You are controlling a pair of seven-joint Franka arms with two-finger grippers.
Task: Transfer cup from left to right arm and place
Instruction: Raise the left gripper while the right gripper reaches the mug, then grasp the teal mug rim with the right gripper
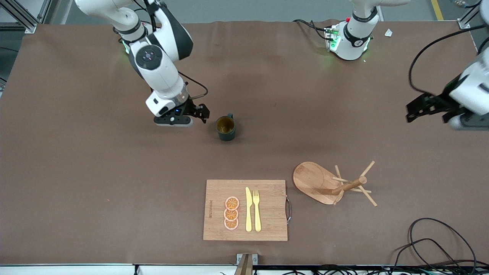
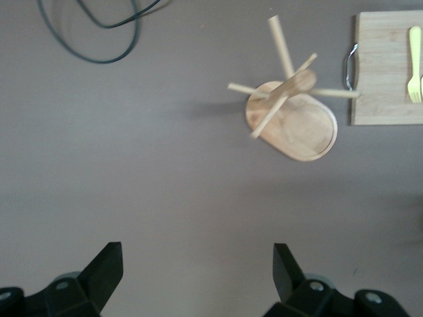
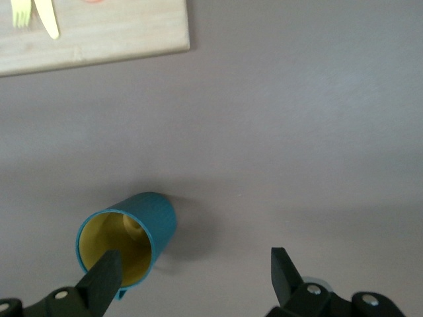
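standing upright mid-table, the smooth dark teal mug [image 1: 225, 128] sits just beside our spread, empty right gripper [image 1: 198, 112]; our left gripper [image 1: 418, 110], also spread, hovers over its table end, well apart.

both tools spread, empty: left tool [image 1: 410, 110] raised, right tool [image 1: 198, 114] low.

The table [image 1: 76, 172] wears a matt brown covering, smooth, faintly creased near the arm bases. On it the cup [image 1: 225, 128] looks like glazed ceramic, teal outside and mustard inside with a dull sheen. Nearer the front camera than the cup, the cutting board [image 1: 267, 208] is pale grained wood with a thin metal handle [image 1: 289, 209]; its knife [image 1: 248, 209] and fork [image 1: 256, 210] look like yellow plastic. Beside the board, the mug tree [image 1: 336, 185] is smooth, lightly finished wood
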